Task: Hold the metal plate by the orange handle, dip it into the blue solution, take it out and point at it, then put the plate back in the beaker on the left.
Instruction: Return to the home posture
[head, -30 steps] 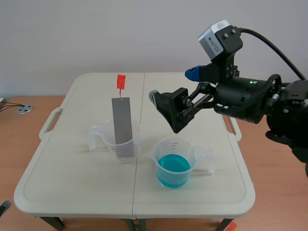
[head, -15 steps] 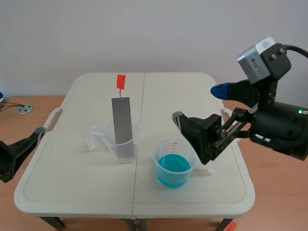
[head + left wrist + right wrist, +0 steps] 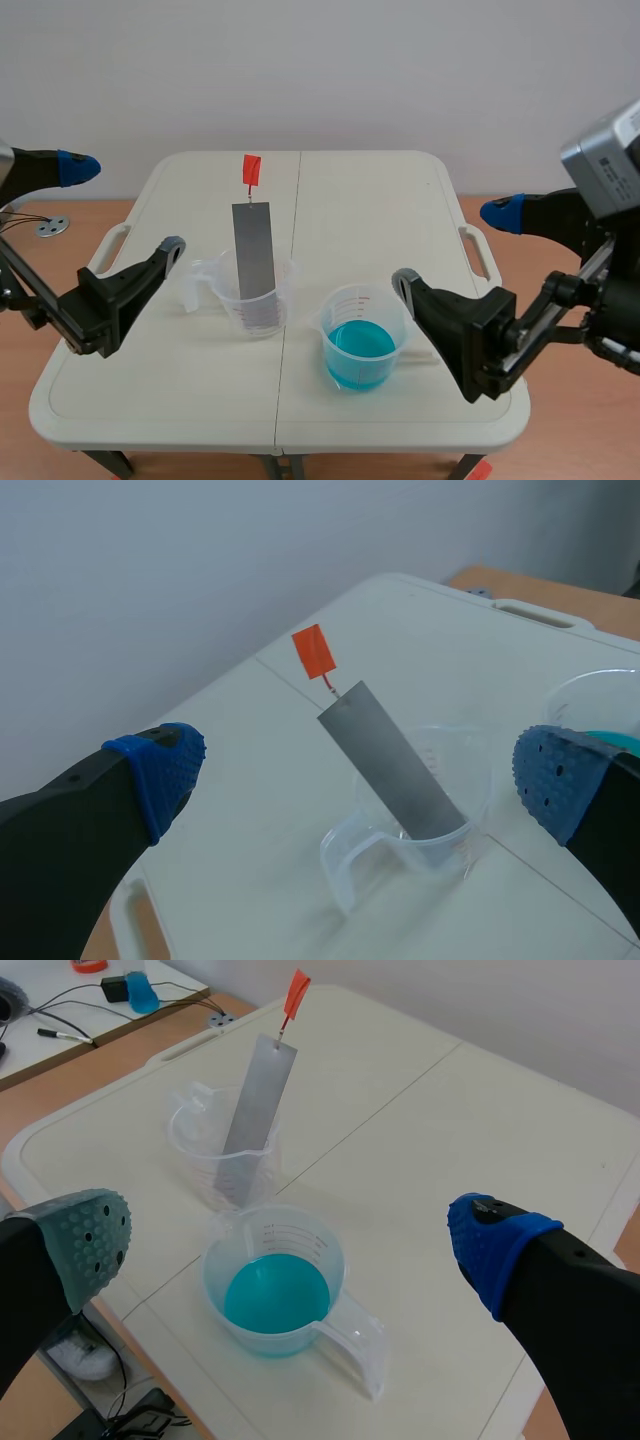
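Signalling a grasp of the orange handle (image 3: 250, 169), the left tool (image 3: 122, 207), jaws apart, is being brought in while the right tool (image 3: 452, 246), likewise spread, is being withdrawn.

The plate (image 3: 254, 245) stands in the left beaker (image 3: 284, 288); right of that beaker, nearer me, stands the solution beaker (image 3: 386, 312).

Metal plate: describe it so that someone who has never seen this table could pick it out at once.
On the pale table two clear beakers stand near the middle. The metal plate is the grey strip leaning in the left beaker, beside the beaker of blue solution. It alone is opaque and tall, topped by a small orange handle.
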Tool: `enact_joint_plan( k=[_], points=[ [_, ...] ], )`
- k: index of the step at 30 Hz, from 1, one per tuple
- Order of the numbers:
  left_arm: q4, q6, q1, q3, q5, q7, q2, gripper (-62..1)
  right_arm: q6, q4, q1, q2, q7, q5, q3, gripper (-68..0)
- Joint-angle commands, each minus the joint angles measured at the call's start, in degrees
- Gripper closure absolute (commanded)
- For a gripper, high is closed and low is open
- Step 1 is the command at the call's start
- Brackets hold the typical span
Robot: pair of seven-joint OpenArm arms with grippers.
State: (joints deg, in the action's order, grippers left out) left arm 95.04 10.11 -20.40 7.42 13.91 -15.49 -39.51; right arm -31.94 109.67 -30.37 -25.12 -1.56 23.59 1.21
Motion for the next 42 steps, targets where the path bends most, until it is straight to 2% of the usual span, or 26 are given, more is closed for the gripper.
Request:
enact_joint_plan(
  k=[1, 7, 18, 42],
  points=[
    [1.14, -0.28, 0.68, 0.61, 0.31, -0.98, -0.02, -62.3, 0.07, 1.27, -0.5, -0.42, -1.46, 0.22, -0.63, -66.5],
    [1.14, -0.02, 1.73, 2.56, 0.35, -1.01, -0.02, -62.3, 0.07, 2.1, -3.8, -0.42, -1.9, -0.44, -1.7, -66.5],
    [1.14, 0.0, 1.68, 5.14, 0.33, -0.98, -0.02, -62.3, 0.07, 2.1, -3.89, -0.42, -1.77, -0.7, -3.1, -66.4],
    [1.14, -0.02, 1.68, 5.29, 0.33, -0.92, -0.02, -62.3, 0.04, 2.1, -3.89, -0.39, -1.57, -0.7, -3.1, -66.3]
  ],
)
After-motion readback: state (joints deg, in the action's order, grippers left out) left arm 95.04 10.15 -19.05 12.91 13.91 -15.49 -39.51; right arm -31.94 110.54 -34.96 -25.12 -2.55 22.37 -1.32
